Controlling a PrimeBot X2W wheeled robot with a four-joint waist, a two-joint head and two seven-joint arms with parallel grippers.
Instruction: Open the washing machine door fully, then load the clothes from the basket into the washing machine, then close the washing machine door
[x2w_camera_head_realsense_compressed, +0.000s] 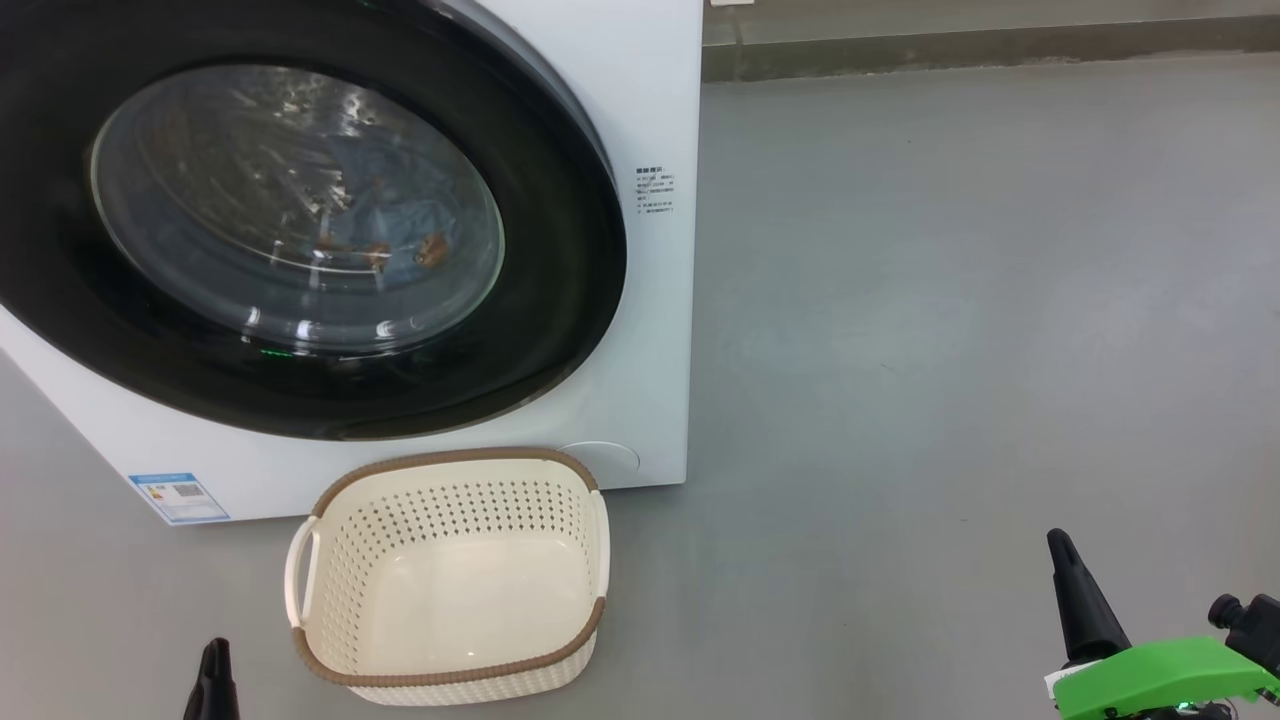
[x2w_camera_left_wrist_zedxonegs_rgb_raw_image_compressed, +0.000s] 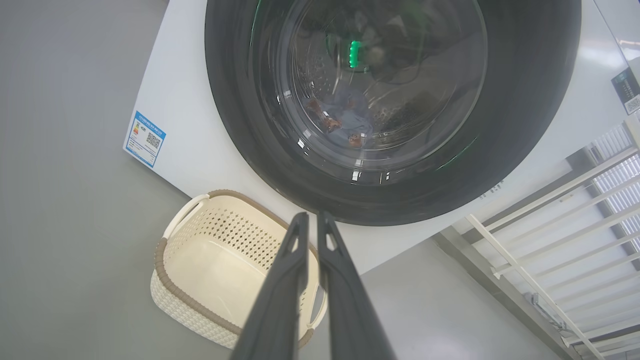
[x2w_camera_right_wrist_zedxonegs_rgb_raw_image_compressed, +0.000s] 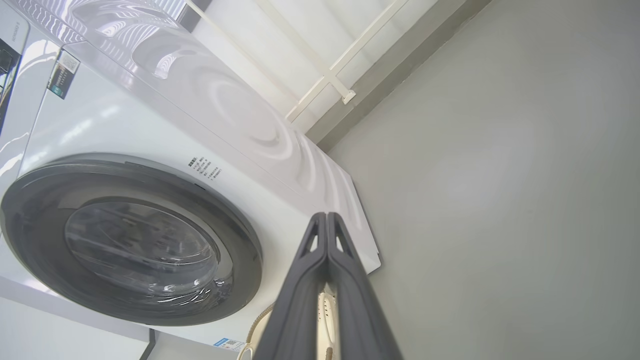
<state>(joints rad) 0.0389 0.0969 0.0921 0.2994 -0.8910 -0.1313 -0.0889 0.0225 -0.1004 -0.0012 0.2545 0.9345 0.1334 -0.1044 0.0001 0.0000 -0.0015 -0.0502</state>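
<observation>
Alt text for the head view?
White washing machine, its round black-rimmed door shut, blue printed clothes visible through it. An empty cream basket stands on the floor before it. The left gripper and right gripper sit shut below.

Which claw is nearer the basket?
Left. The left claw sits just off the basket's near-left corner; the right claw is far off to the basket's right.

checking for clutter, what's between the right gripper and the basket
Nothing lies there: in the head view, just bare grey floor runs from the basket to the right gripper.
</observation>
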